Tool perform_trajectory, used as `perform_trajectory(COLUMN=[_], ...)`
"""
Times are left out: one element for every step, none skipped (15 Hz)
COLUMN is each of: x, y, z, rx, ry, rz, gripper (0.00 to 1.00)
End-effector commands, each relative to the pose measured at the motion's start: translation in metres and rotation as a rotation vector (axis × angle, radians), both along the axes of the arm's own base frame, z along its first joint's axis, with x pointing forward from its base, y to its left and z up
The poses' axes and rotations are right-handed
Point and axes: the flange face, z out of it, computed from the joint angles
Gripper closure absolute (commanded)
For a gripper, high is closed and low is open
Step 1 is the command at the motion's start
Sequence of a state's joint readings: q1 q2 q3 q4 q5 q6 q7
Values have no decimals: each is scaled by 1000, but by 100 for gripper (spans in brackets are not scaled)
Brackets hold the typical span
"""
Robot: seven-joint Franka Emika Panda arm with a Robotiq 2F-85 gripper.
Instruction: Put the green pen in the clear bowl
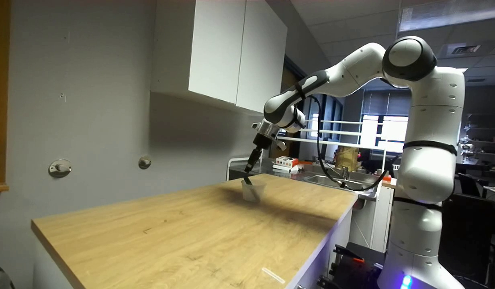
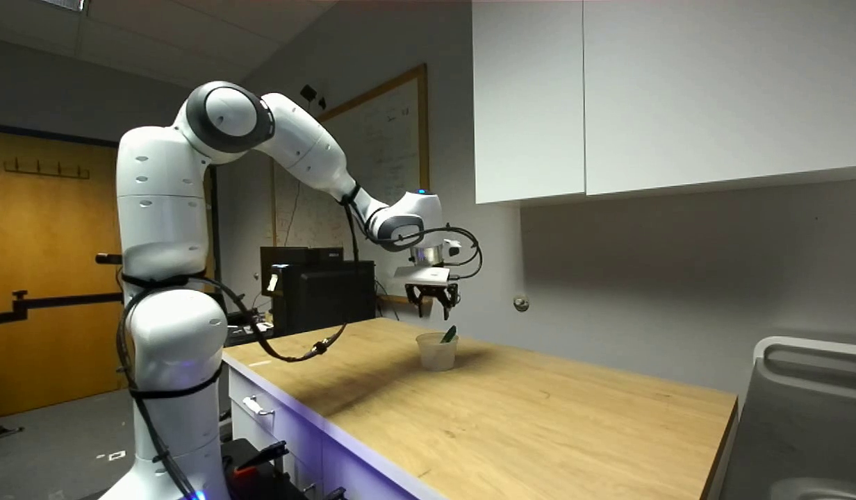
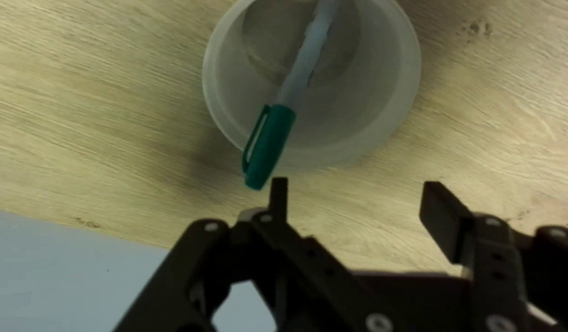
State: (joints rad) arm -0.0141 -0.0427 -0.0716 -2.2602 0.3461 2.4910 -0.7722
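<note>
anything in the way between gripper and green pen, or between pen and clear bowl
Nothing visible. The open gripper hangs above the green pen with no object between them, and the pen already leans inside the clear bowl, its capped end sticking out.

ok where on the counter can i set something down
The wooden counter looks bare from the clear bowl to the end by the sink, and from the bowl the other way, between wall and a white strip near the front edge. Crowded: the bowl itself, gripper above, green pen sticking out.
</note>
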Motion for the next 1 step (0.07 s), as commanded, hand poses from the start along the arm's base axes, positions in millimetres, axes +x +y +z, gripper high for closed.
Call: perform_trajectory(x=[-2], y=[0], z=[5], rx=[-18], ry=[1], rz=[11], gripper=[0])
